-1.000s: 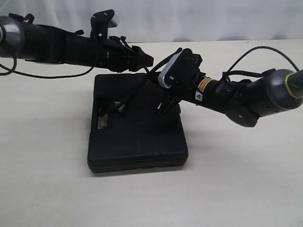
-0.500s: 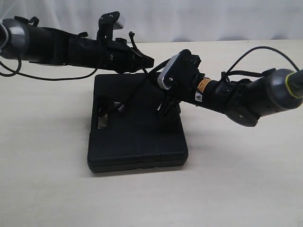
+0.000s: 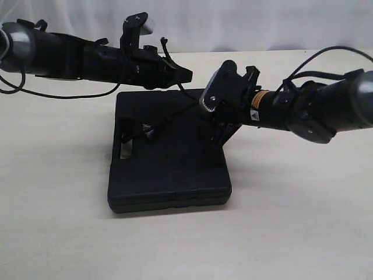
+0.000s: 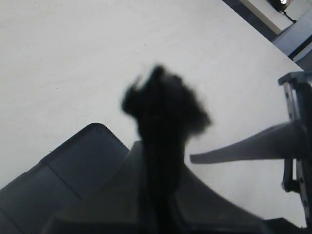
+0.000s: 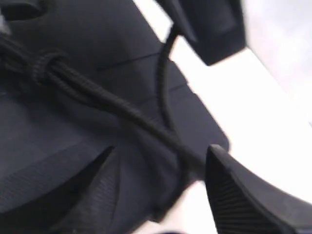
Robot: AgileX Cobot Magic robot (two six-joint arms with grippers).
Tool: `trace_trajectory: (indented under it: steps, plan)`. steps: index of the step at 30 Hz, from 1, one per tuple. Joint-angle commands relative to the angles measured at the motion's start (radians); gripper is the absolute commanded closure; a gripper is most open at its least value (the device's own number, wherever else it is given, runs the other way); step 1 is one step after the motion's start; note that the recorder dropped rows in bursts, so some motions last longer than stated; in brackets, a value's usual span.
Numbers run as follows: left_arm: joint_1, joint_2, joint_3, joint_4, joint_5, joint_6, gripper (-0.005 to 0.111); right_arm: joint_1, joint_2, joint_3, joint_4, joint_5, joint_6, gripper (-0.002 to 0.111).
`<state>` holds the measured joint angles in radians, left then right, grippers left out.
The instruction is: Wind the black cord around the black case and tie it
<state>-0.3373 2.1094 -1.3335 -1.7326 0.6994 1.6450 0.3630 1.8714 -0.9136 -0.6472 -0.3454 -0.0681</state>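
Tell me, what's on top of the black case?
The black cord crosses the top of the black case. The right gripper covers one patch; what's under it can't be seen.

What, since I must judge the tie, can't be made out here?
- Left wrist view: frayed tip of the long thin black braided cord, blurred, too near the lens.
- Exterior view: cord's path over the flat matte black plastic case lost, black on black.
- Right wrist view: knot blurred.

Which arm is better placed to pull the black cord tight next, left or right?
Left, probably. The left gripper is shut on the black cord at its frayed end, above the black case; the right gripper stands open over it, gripping nothing.
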Motion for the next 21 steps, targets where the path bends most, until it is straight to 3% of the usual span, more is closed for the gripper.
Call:
trace_trajectory:
  steps: [1,21]
  plan:
    - [0.002,-0.041,-0.006,0.009,0.043,0.004,0.107,0.0,-0.097,0.001,0.017,0.11,0.026,0.057]
    - [0.002,-0.114,-0.006,0.099,0.103,-0.027,0.107,0.0,-0.117,0.001,0.033,0.115,0.161,0.057]
